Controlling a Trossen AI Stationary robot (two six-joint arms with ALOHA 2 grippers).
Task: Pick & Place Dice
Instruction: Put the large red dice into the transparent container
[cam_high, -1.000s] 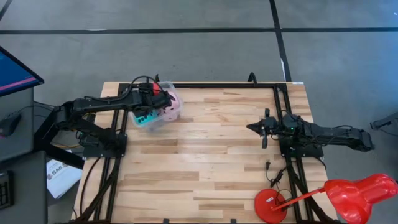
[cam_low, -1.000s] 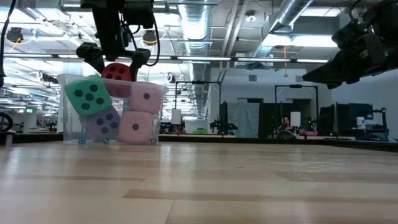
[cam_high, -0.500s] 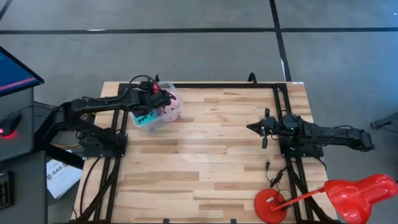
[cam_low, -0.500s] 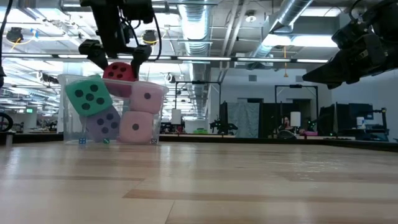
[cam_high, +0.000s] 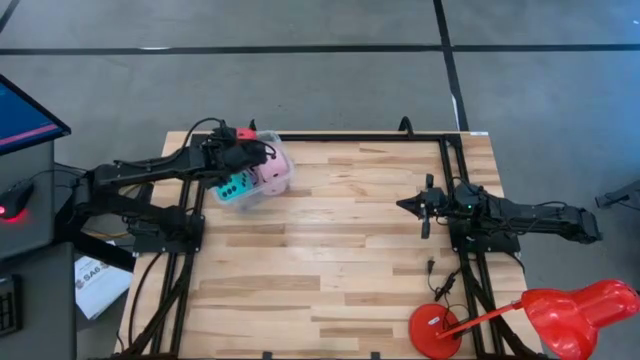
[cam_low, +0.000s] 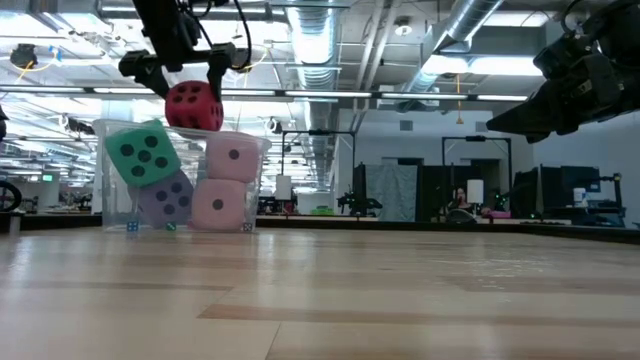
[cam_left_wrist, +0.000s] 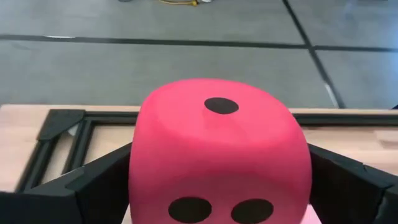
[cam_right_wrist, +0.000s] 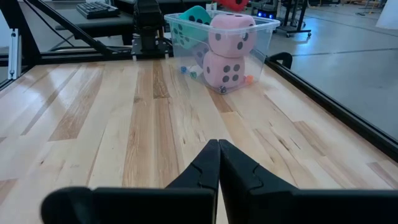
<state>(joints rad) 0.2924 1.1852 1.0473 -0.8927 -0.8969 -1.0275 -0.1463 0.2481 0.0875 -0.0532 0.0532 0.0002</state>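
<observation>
A clear plastic tub stands at the table's far left, also seen in the high view. Inside it a cyan die rests on a violet die, and one pale pink die sits on another. The red die hangs just above the tub's rim, with my left gripper spread wide around it. It fills the left wrist view. My right gripper waits shut over the table's right part. My left gripper pinches the red die between its two fingers, one on each of two opposite side faces. The fingers come from the table's left side, slanting downward. The die hangs lifted above the dice in the tub, a one-pip face toward the far side.
A black frame rail runs along the table's far edge, and others run down both sides. A red desk lamp stands at the near right corner. Bare wood lies between the two arms.
My left gripper has risen with the red die still between its fingers. The die has come up from the top of the tub to just above its rim and has turned a little. The other dice and the tub have stayed put.
</observation>
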